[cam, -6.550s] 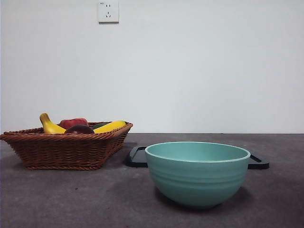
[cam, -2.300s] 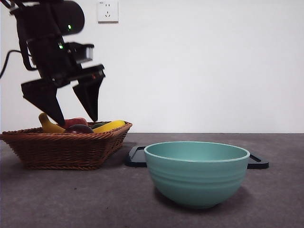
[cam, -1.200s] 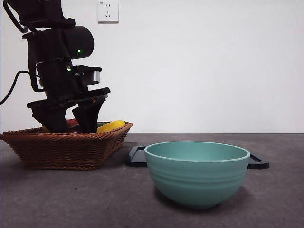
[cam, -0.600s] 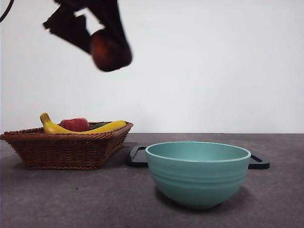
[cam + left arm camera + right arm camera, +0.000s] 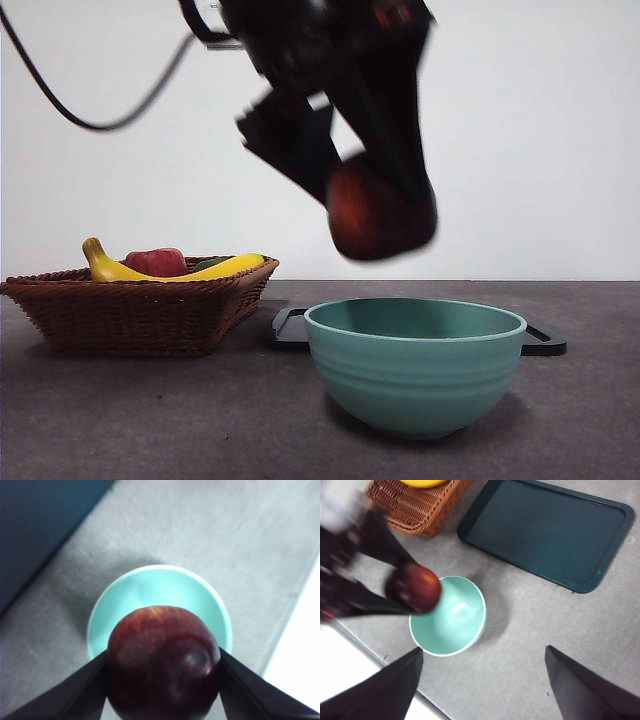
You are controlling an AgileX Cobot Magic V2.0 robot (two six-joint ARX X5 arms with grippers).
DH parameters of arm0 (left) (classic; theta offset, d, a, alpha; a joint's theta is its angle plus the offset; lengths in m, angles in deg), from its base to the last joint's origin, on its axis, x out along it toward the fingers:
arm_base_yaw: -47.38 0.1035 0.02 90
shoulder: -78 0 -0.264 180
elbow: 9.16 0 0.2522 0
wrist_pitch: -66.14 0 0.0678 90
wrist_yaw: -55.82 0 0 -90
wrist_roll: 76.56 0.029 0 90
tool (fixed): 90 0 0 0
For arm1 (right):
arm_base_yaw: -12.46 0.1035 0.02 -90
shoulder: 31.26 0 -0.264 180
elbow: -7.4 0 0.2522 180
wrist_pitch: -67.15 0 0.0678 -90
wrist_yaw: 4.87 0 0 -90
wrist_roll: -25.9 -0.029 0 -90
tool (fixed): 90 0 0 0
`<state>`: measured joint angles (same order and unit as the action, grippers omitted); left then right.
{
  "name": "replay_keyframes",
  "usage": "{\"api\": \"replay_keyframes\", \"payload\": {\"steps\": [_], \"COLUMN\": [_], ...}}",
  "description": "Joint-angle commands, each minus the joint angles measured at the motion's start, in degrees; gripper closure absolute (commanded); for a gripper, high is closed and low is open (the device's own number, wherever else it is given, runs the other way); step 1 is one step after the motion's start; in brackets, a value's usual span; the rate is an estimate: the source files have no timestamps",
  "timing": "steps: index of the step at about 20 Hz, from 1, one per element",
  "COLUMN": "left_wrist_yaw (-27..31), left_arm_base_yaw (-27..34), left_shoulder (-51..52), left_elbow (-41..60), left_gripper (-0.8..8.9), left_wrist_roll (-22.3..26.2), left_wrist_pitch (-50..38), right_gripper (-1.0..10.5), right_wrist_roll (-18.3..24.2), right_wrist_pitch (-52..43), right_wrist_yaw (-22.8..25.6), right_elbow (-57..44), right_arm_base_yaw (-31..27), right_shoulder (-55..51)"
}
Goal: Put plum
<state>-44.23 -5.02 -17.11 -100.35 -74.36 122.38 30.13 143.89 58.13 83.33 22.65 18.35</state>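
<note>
The left claw [image 5: 385, 215] pinches the plum [image 5: 162, 662], held in the air above the bowl [image 5: 415, 365]. Best to centre it over the bowl and lower before letting go. The right claw [image 5: 482, 685] waits, spread. Only the right wrist view shows the tray [image 5: 547, 532] whole, beside the basket [image 5: 415, 507].

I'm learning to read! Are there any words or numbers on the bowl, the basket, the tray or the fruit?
No readable text anywhere in these pictures.
Bowl: plain green, no words.
Basket: woven, no label.
Tray: plain dark, no print.
Plum, in the left gripper: no sticker in view.
Banana and apple: no stickers in view.
</note>
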Motion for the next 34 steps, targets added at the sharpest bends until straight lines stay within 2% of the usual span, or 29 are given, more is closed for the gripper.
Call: {"api": "replay_keyframes", "payload": {"steps": [1,7,13,16,18,19,27,34], "left_wrist_yaw": [1.3,5.9,6.1,6.2,6.2,6.2,6.2,6.2], "left_arm_base_yaw": [-1.8,-4.2,-4.3,-4.3,-4.3,-4.3,-4.3,-2.2], "left_shoulder": [-3.8,-10.6,-13.6,-13.6,-13.6,-13.6,-12.7,-3.9], "left_elbow": [-1.0,-1.0,-1.0,-1.0,-1.0,-1.0,-2.7,-8.1], "left_gripper": [5.7,5.7,5.69,5.52,4.46,4.31,4.31,4.31], "left_wrist_roll": [1.7,4.0,4.7,4.7,4.6,4.6,4.4,3.6], "left_wrist_pitch": [-2.3,-4.6,-5.6,-6.1,-5.8,-5.8,-4.3,-2.2], "right_gripper": [5.6,5.6,5.6,5.6,5.6,5.6,5.6,5.6], "right_wrist_roll": [-0.4,-0.4,-0.4,-0.4,-0.4,-0.4,-0.4,-0.4], "right_wrist_pitch": [-0.3,-0.3,-0.3,-0.3,-0.3,-0.3,-0.3,-0.3], "right_wrist_yaw": [0.0,0.0,0.0,0.0,0.0,0.0,0.0,0.0], "right_elbow": [1.2,1.2,1.2,1.2,1.2,1.2,1.2,1.2], "right_arm_base_yaw": [0.2,0.2,0.2,0.2,0.2,0.2,0.2,0.2], "right_shoulder": [0.5,0.5,0.5,0.5,0.5,0.5,0.5,0.5]}}
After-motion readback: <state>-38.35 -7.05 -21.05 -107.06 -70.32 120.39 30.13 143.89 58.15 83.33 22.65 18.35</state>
